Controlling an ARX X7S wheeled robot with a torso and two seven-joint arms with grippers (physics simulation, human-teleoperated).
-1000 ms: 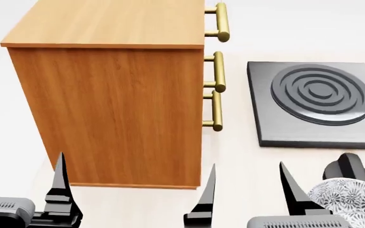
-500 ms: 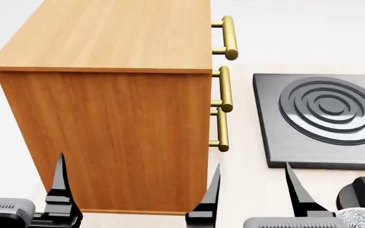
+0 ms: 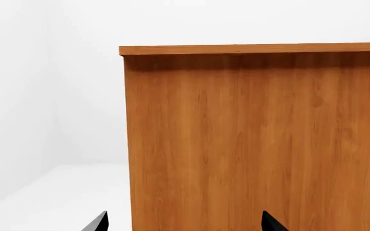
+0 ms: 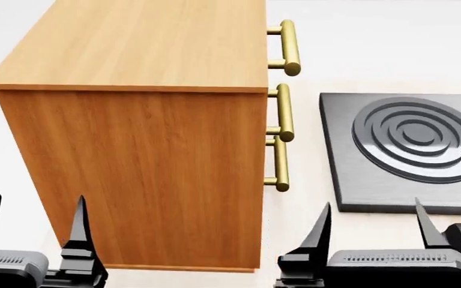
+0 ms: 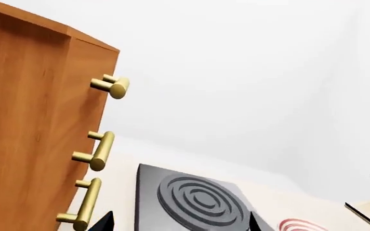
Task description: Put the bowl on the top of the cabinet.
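Plain white walls (image 3: 56, 72) meet a pale floor (image 3: 50, 197)

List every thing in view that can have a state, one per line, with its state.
Cabinet: upright, nothing on its top.
Cabinet handles: three brass bars, drawers look shut.
Stove plate: flat on the counter, bare.
Left hand: open, empty.
Right hand: open, empty.
Red-ringed plate: only its edge shows.
Bowl: not in view.

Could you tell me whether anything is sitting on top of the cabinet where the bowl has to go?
Nothing visible does: the cabinet top is bare wood in the head view. The bowl itself is out of view now.
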